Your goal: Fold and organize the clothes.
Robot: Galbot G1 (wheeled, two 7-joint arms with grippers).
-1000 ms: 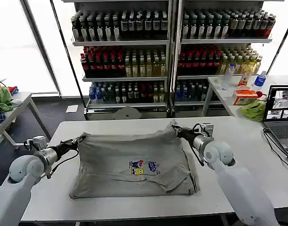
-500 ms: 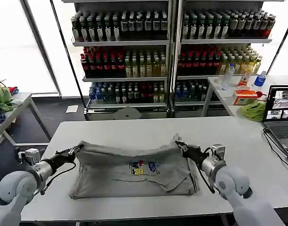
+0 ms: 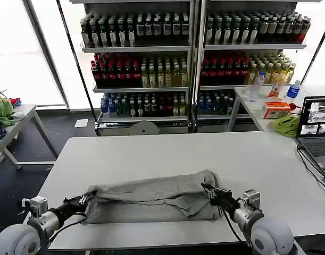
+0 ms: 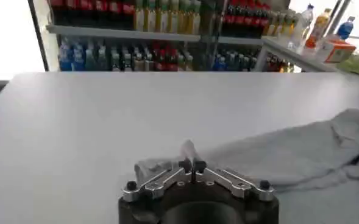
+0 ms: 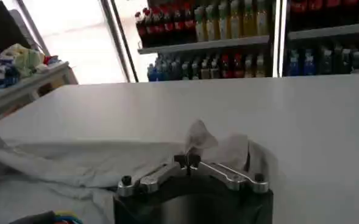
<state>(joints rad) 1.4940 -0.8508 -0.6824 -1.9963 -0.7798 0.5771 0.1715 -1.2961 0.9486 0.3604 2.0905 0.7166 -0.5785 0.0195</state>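
Two claws each pinch one end of a single grey shirt [image 3: 151, 199] that lies along the near edge of the white table [image 3: 162, 154]. The left claw [image 3: 83, 202] is clenched on the cloth at the shirt's left end; in the left wrist view its fingertips [image 4: 192, 165] meet on a small peak of fabric. The right claw [image 3: 210, 192] grips the opposite end the same way, and its wrist view shows a tuft of cloth standing up from between the closed tips [image 5: 188, 160].

Between the two claws the shirt forms a long, low band, doubled over on itself with a rumpled upper layer. A bit of the claw's coloured wiring peeks out just beside the right claw's body in the right wrist view.

As a judgement, one lengthwise fold looks made, with the far edge brought over to the near one. What seems left is to let go, smooth the wrinkles, fold the band across its length into a compact packet and set it aside. No finished stack is visible on the table.
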